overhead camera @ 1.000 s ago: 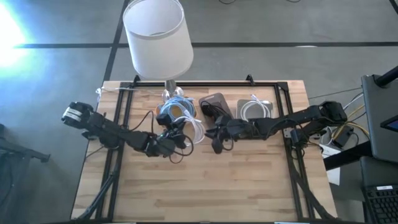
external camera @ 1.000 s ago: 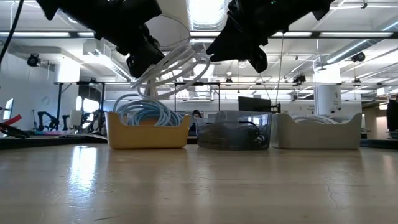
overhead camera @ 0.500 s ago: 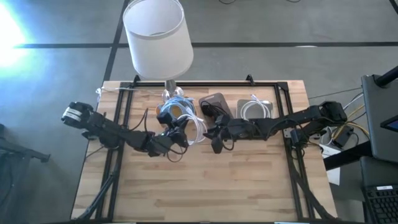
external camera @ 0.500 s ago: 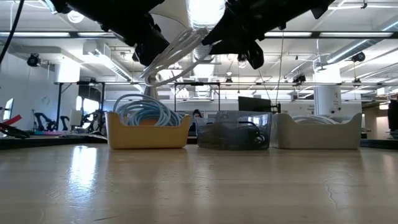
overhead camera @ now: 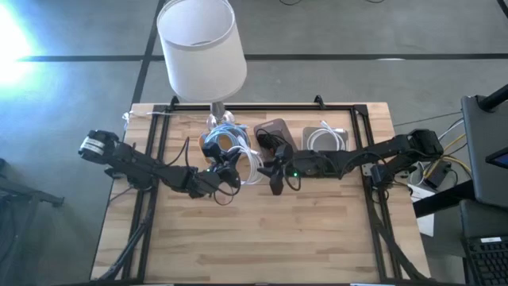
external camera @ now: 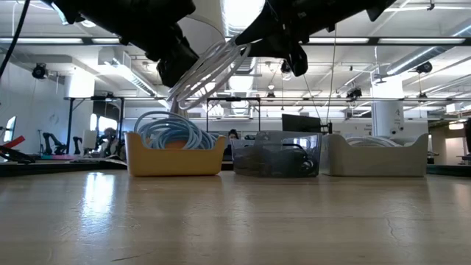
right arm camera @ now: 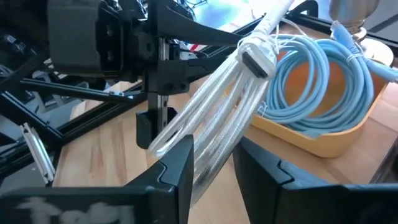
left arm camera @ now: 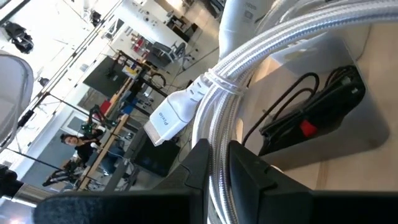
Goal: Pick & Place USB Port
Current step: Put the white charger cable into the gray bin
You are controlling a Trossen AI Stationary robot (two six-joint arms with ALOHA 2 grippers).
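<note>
Gripping the white coiled cable between its two dark fingers, the left gripper holds the bundle up off the table, above the boards in front of the yellow bin. The right gripper sits just beside it at the loops' other end; its fingers straddle the strands, but I cannot tell whether they press on them or only flank them.

If both arms pull apart while each has a hold, the coil could stretch, slip out of one grip and drop short of any container. The loose loops could also catch on the light blue cable heaped in the yellow bin and drag it out.

From above, arms hide most of the white coil; the three containers show in a row: yellow bin, grey bin with a black cable, pale bin with a white one. The low view shows what that hides: the bundle hangs well clear of the tabletop. Both wrist views show the flat white plug and the tie binding the strands
</note>
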